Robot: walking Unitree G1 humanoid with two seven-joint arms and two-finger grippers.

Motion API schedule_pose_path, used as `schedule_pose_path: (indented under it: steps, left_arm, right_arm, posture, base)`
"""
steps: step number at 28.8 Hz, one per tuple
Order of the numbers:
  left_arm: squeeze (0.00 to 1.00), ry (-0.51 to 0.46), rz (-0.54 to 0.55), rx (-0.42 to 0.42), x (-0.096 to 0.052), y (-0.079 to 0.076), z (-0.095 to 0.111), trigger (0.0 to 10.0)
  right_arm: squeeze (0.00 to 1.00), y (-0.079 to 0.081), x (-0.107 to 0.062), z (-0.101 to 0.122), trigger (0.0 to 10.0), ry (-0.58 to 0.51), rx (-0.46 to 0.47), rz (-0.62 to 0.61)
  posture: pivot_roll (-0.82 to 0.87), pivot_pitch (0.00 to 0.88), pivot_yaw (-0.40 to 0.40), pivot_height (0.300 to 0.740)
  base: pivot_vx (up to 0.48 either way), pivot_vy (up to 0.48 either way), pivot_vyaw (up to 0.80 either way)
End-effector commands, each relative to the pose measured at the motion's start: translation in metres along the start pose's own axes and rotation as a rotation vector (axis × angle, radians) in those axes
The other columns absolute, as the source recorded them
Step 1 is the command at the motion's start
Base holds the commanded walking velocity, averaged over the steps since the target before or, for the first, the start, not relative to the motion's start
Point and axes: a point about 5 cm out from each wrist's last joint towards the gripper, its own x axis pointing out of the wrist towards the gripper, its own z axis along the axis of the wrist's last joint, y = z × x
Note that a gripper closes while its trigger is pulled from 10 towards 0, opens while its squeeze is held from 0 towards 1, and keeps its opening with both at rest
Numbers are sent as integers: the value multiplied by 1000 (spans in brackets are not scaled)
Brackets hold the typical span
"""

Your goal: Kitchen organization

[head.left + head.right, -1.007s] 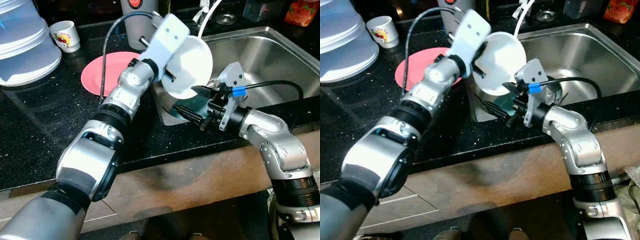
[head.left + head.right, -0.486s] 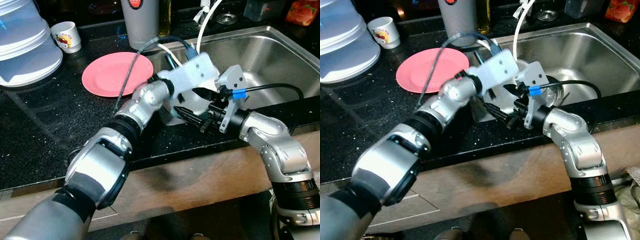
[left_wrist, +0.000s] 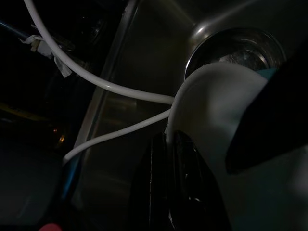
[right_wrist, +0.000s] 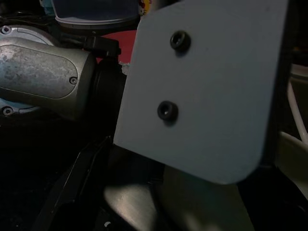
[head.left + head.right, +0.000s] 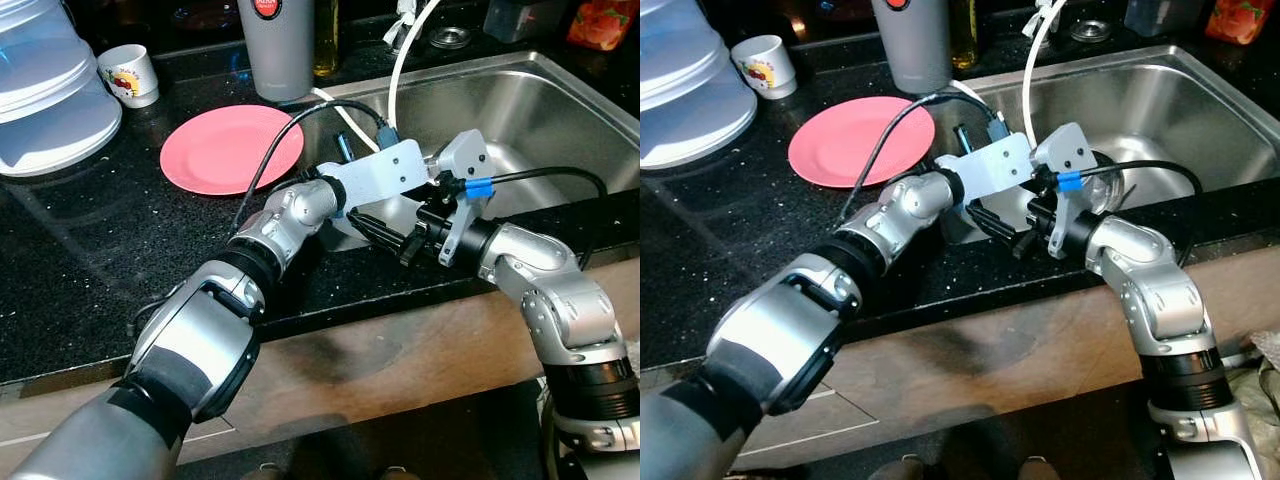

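My left arm reaches over the counter edge into the steel sink, its grey wrist plate covering the fingers from above. In the left wrist view my left gripper is shut on the rim of a white plate, held low in the basin near the drain. My right gripper is open at the sink's front left corner, just below and beside the left wrist, with nothing between its fingers. A pink plate lies flat on the black counter left of the sink.
A grey tumbler stands behind the pink plate. A small printed cup and a stack of clear containers sit at the far left. A white hose hangs into the sink. The two wrists are very close together.
My left arm has swung the white plate down from above the counter edge into the sink. The right arm has stayed where it was.
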Motion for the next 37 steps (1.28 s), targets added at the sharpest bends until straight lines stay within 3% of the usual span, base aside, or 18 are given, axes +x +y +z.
schedule_pose_path:
  steps: [1,5,7,10,11,12,18,19,22,25,26,27,28,31,32,37]
  left_arm:
    - [0,36,-23,17,-2,0,-8,10000]
    - [0,45,-41,-6,-2,-2,-9,10000]
    - [1000,50,-53,-21,-3,-3,-10,10000]
    - [1000,54,-48,-24,-3,-3,-11,10000]
    - [67,58,-38,-29,-3,-1,-12,10000]
    - [0,62,-25,-37,-4,2,-13,10000]
    - [0,64,40,-123,-6,17,-14,10000]
    - [0,54,95,-205,-8,32,-13,10000]
    - [0,48,118,-234,-9,39,-13,10000]
    - [0,-3,254,-367,-21,82,-9,10000]
    - [0,-3,254,-367,-21,82,-9,10000]
    - [0,-35,352,-488,-35,110,-12,10000]
    - [0,-41,380,-520,-40,118,-14,10000]
    - [0,-31,415,-556,-47,126,-20,10000]
    - [0,9,439,-552,-56,130,-31,10000]
    - [0,76,488,-593,-71,132,-51,10000]
  right_arm:
    - [0,4,0,4,10000,-11,-7,16]
    - [0,4,1,4,10000,-11,-8,17]
    - [0,4,1,4,10000,-11,-8,18]
    - [0,4,1,4,10000,-10,-9,18]
    - [0,4,1,5,10000,-10,-9,18]
    - [0,4,1,5,10000,-9,-10,18]
    - [0,4,1,5,10000,-9,-11,19]
    - [0,4,1,5,10000,-9,-12,20]
    - [0,4,1,5,10000,-9,-12,20]
    - [0,4,2,6,10000,-11,-14,24]
    - [0,4,2,6,10000,-11,-14,24]
    - [0,5,4,7,10000,-14,-13,35]
    - [0,5,6,7,10000,-15,-12,39]
    - [0,7,8,7,10000,-19,-11,47]
    - [0,9,11,7,10000,-23,-9,59]
    - [0,13,14,8,10000,-29,-6,72]
  posture:
    - [17,134,99,740]
    - [17,136,98,740]
    - [16,138,96,740]
    - [15,138,95,740]
    - [14,140,94,740]
    - [13,139,94,740]
    - [12,138,93,740]
    - [10,135,89,740]
    - [10,135,89,740]
    - [13,131,79,740]
    - [13,131,79,740]
    - [19,127,65,740]
    - [19,127,65,740]
    - [20,125,61,740]
    - [17,121,59,740]
    - [11,118,52,740]
  base:
    - [0,0,0]
    - [0,0,0]
    - [0,0,0]
    - [0,0,0]
    - [0,0,0]
    - [0,0,0]
    - [0,0,0]
    - [0,0,0]
    - [0,0,0]
    - [0,0,0]
    - [0,0,0]
    - [0,0,0]
    - [0,0,0]
    - [0,0,0]
    - [0,0,0]
    - [0,0,0]
